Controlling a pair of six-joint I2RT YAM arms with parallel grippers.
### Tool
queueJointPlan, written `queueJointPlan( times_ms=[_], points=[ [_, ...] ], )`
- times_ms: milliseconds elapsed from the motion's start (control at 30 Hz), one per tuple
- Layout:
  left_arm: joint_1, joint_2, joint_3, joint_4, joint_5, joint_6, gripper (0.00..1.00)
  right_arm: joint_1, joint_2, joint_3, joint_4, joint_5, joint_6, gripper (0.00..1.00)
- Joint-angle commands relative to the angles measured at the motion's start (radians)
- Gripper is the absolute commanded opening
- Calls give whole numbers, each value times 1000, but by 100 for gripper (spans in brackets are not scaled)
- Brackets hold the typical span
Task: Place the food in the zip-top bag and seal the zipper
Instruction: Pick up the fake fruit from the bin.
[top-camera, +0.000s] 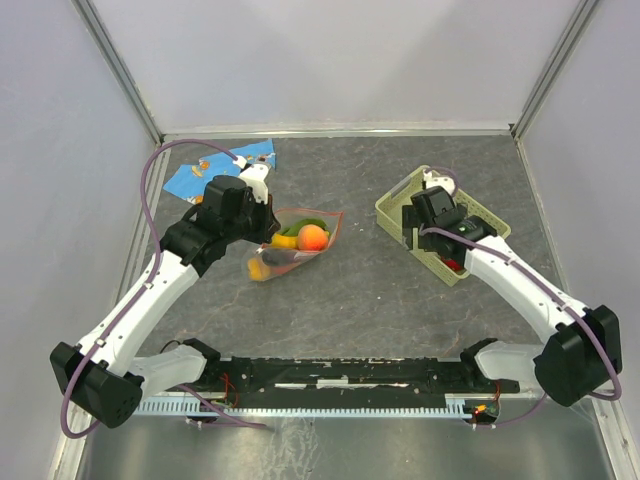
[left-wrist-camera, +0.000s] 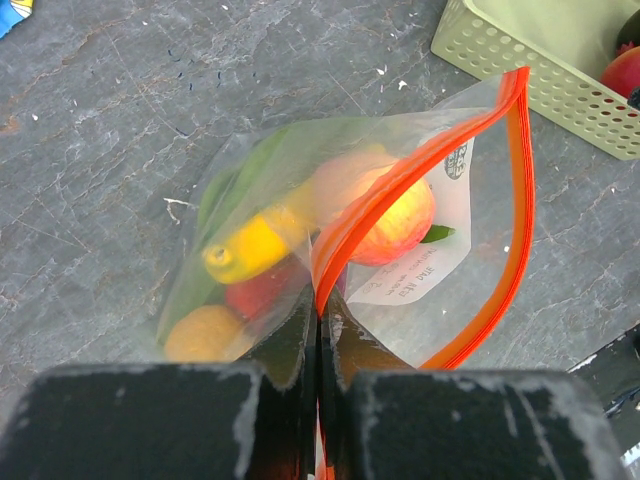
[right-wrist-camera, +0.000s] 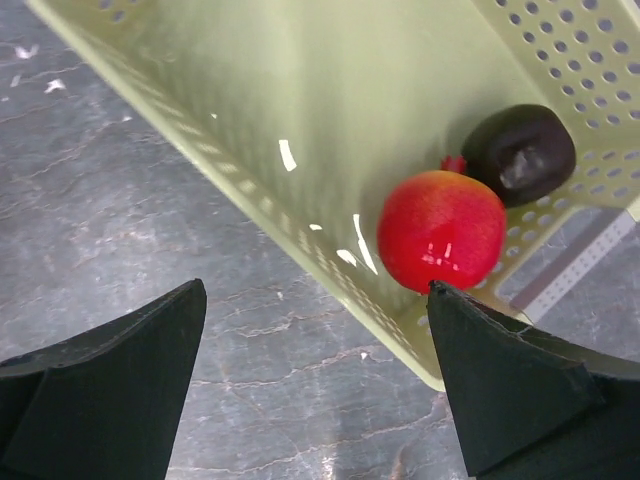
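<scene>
Left gripper (left-wrist-camera: 320, 318), fingers clamped shut on one end of the zipper (left-wrist-camera: 521, 190), props the bag (left-wrist-camera: 470, 295) mouth open on the table left of the basket (left-wrist-camera: 540, 75), apparently so more food can go in; peach (left-wrist-camera: 400, 215), banana (left-wrist-camera: 250, 245) and leaf (left-wrist-camera: 250, 170) lie inside. Right gripper (right-wrist-camera: 316, 290), fingers spread wide and empty, hangs over the basket's edge, where a red fruit (right-wrist-camera: 442, 228) and eggplant (right-wrist-camera: 520, 148) sit in a corner, likely next. The bag's white label (left-wrist-camera: 415, 275) is too small to read
</scene>
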Motion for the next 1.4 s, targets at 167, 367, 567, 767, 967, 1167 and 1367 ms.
queueJointPlan(
  times_ms=[167,367,567,767,967,1167,1367],
  points=[
    [5,-5,0,55,18,32,3,-146,10,-48,71,17,99,100],
    [4,-4,0,55,21,32,3,-259,42,-88,83,-20,173,96],
    [4,-4,0,55,20,32,3,-318,106,-125,143,-32,194,94],
    [5,-2,0,55,20,32,3,-378,176,-170,216,-72,203,94],
    [5,0,0,53,21,32,3,-390,220,-183,251,-119,193,92],
    [5,-2,0,54,21,32,3,-390,197,-187,251,-150,184,84],
    [4,0,0,54,19,32,3,-388,113,-158,208,-171,141,77]
  ],
)
